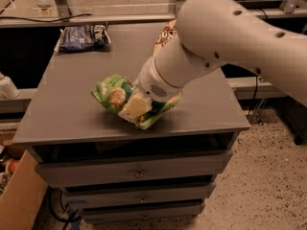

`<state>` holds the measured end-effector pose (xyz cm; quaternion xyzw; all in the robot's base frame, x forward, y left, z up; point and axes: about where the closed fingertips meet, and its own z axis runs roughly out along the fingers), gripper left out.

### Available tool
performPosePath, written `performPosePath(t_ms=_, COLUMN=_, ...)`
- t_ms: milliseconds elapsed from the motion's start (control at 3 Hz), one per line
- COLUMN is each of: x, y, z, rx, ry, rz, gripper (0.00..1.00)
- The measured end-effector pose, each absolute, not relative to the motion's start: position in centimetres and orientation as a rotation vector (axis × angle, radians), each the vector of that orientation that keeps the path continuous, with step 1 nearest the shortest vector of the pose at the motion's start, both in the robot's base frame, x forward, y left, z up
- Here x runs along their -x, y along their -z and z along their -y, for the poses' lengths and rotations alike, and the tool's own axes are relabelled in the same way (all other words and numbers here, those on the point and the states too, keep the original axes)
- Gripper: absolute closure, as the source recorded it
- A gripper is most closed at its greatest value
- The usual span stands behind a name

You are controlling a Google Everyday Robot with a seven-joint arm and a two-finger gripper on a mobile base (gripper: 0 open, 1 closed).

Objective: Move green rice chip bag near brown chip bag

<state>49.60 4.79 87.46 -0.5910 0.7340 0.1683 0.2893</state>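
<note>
Gripping green bag [111, 91] in gripper [135, 105], front-centre of table [62, 104]; brown bag [165, 34] sits at back edge, mostly behind arm [225, 37]. Carry toward it and release in front, I judge.

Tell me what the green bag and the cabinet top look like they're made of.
Green bag: thin plastic film, probably; it crinkles and catches light, pinched in the gripper near the front edge. Cabinet top: smooth matte grey, painted metal or laminate; can't tell which.
</note>
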Motion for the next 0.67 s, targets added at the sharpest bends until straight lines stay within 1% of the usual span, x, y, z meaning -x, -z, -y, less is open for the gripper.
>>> performPosePath(t_ms=333, x=-51.1, y=-88.6, z=0.3, rx=1.497, ry=-0.361, rz=-2.023, gripper=1.0)
performPosePath(t_ms=667, x=-53.3, y=-89.8, z=3.8, rx=1.45, ry=-0.281, rz=-2.065, gripper=1.0)
